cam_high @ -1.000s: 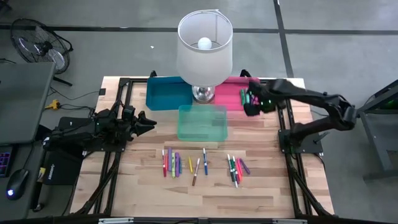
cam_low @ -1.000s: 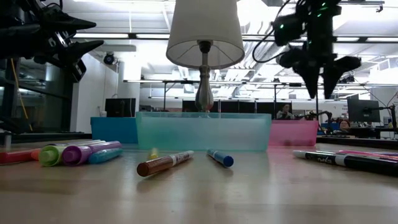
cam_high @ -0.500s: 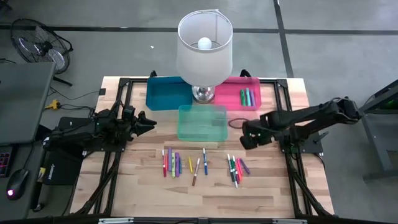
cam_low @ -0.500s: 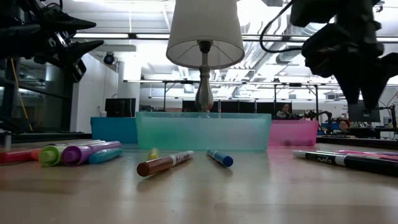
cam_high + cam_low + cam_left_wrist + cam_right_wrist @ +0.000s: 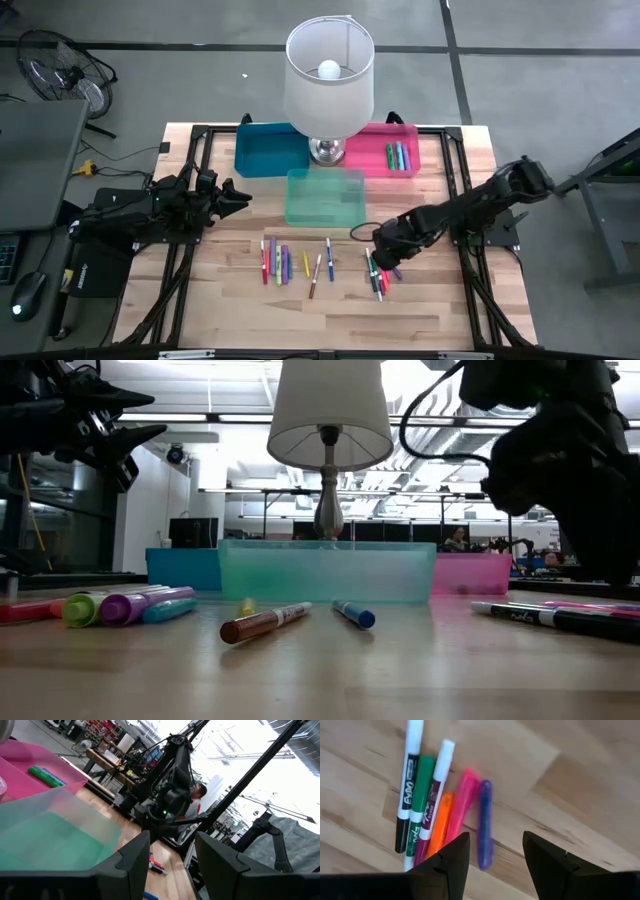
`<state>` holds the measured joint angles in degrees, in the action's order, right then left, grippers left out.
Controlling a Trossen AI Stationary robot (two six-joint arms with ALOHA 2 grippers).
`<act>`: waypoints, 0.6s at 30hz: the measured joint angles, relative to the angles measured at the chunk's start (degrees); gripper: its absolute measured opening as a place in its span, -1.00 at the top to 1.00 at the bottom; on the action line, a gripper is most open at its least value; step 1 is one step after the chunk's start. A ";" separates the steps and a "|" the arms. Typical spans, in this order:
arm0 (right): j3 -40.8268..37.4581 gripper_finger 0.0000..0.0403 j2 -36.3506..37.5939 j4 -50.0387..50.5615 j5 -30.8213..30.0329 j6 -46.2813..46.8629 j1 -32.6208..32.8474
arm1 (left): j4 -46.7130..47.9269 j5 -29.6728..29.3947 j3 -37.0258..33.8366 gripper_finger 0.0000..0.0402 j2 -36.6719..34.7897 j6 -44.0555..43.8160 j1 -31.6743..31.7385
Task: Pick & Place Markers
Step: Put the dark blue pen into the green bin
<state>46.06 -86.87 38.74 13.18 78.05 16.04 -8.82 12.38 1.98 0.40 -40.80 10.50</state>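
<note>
I had R gripper (image 5: 492, 857) over marker cluster (image 5: 379, 270) near table's (image 5: 430, 310) front edge, fingers apart, empty. L gripper (image 5: 243, 197) parked, open. Few markers in pink bin (image 5: 380, 160); most still on table.

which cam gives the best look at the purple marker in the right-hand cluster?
Right wrist view: the purple marker lies unobstructed just ahead of the open right gripper, beside a pink one. In the high view the right arm covers part of that cluster; low and left wrist views don't show it distinctly.
</note>
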 joint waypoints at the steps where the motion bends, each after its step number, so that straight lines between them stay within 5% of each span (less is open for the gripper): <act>1: 0.00 0.15 -0.74 -0.51 0.16 0.33 0.35 | 0.02 0.00 0.00 0.22 0.00 -0.02 0.00; 18: 0.02 0.15 -2.86 -0.91 -4.50 1.10 4.45 | 0.00 0.00 0.00 0.22 0.00 -0.02 0.00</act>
<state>46.09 -89.73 37.82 8.68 79.15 20.49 -8.82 12.38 1.98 0.40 -40.82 10.50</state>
